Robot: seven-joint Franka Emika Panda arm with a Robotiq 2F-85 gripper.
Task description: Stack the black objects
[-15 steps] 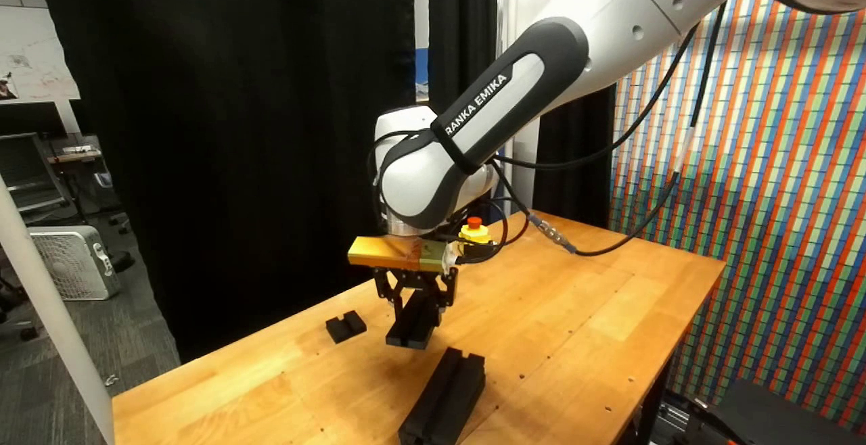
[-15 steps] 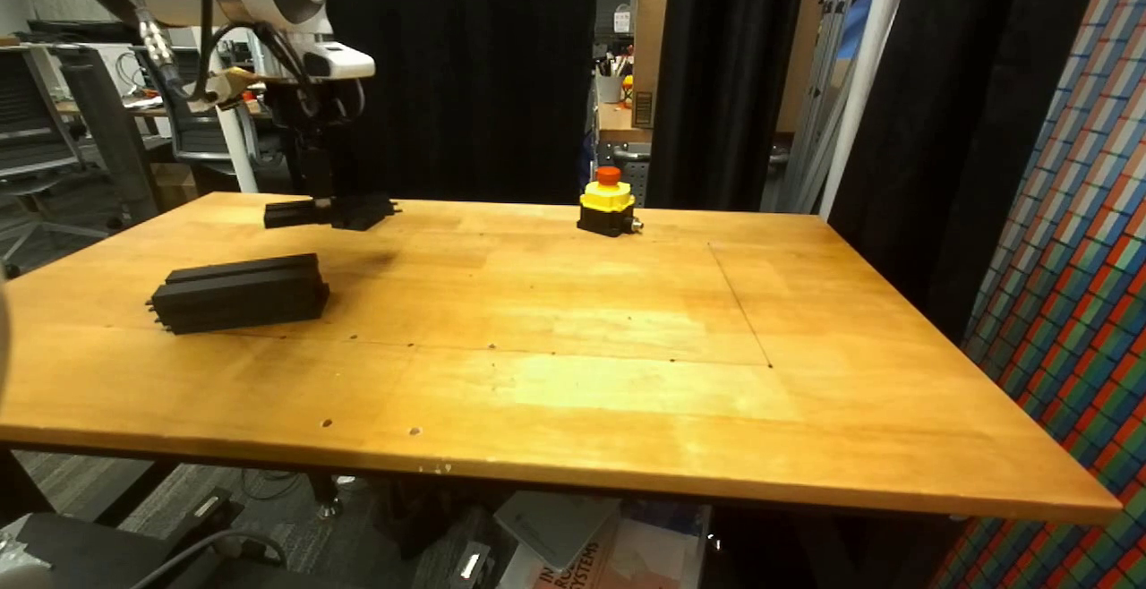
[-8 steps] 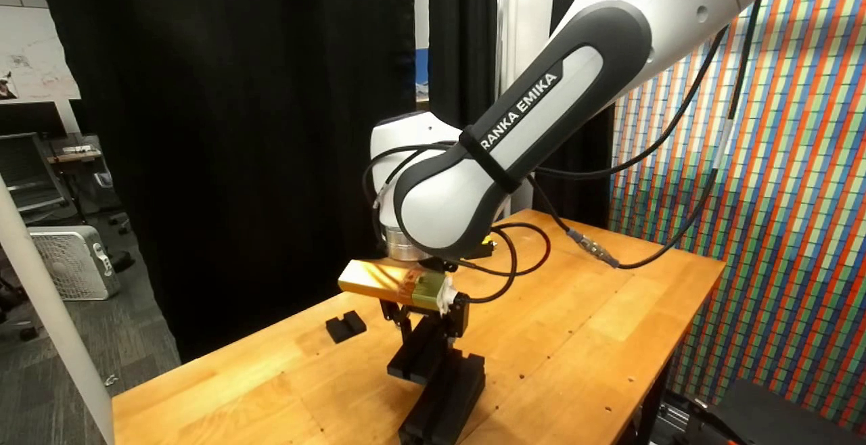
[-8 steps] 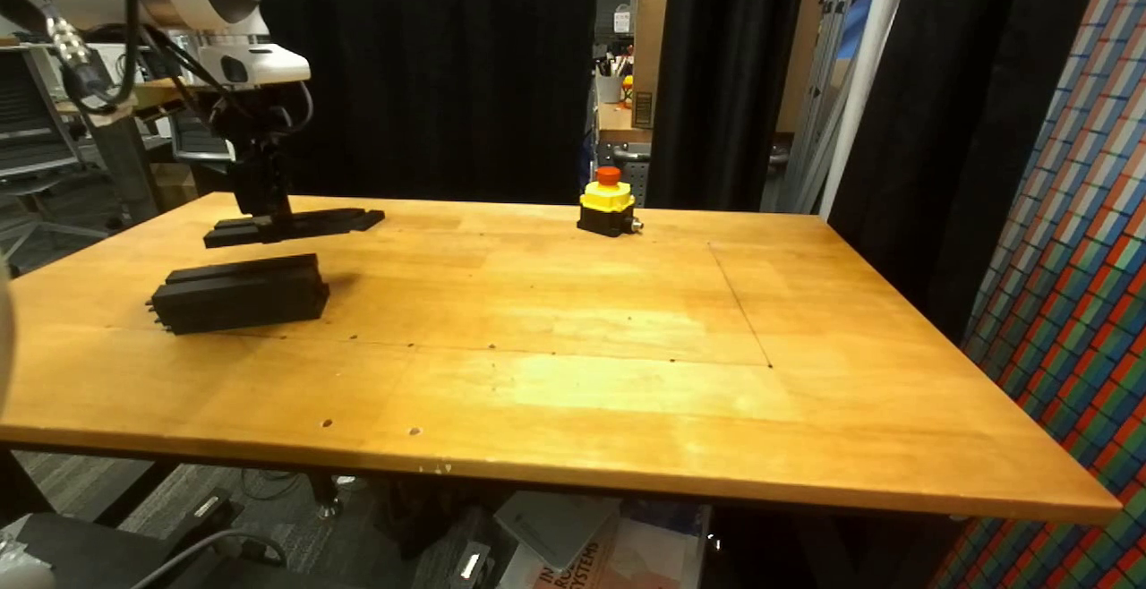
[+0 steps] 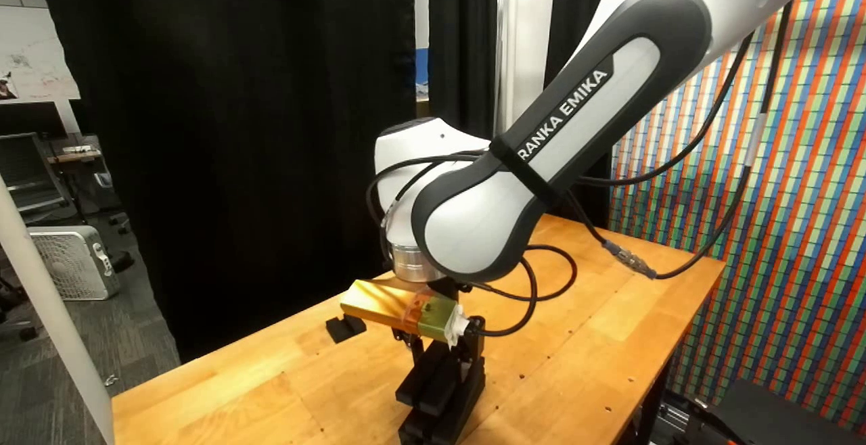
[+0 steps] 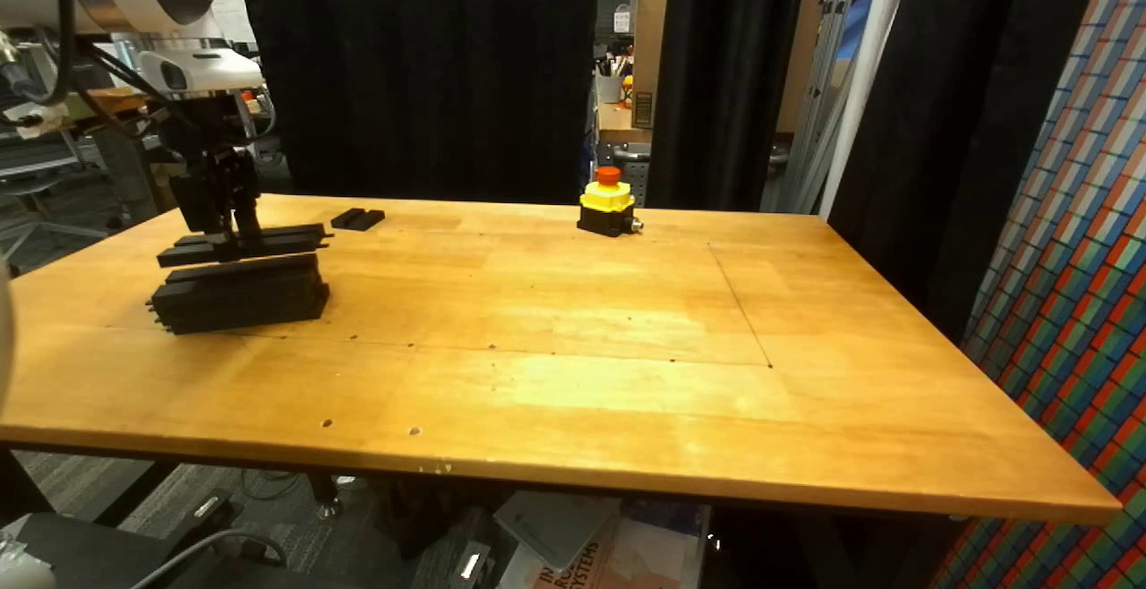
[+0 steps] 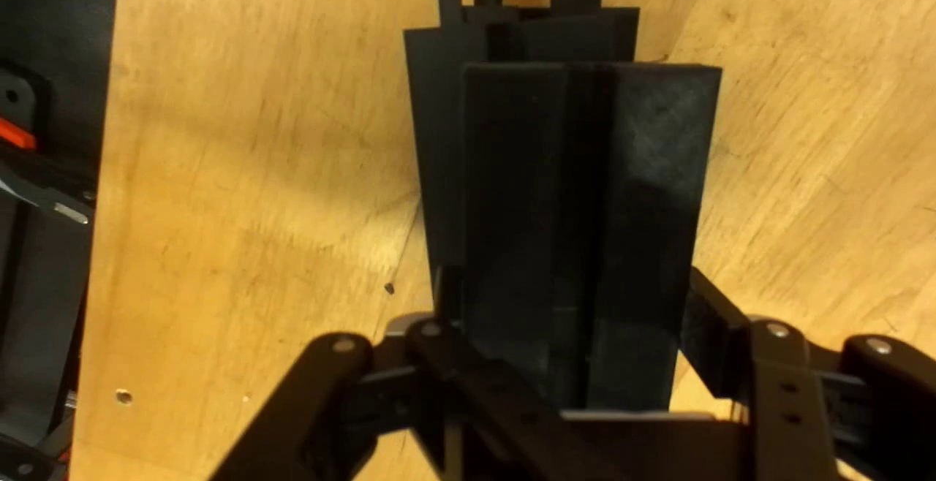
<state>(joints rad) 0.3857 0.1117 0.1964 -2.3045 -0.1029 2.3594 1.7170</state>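
Note:
My gripper is shut on a grooved black bar, one finger along each long side. The bar hangs level just above a larger black block, a thin gap showing between them in an exterior view. Seen from the wrist, the bar is nearly lined up with the block but offset to the right, and covers most of it. A small flat black slab with a notch lies apart on the table, near the edge by the curtain; the slab shows in both exterior views.
A yellow emergency stop with a red top stands on the wooden table near its far edge. Black curtains hang behind the table. A cable loops from the wrist beside the arm.
My gripper has carried the bar across and down until it hangs over the larger block. The slab, earlier behind the bar in an exterior view, now shows separately. The larger block has stayed put.

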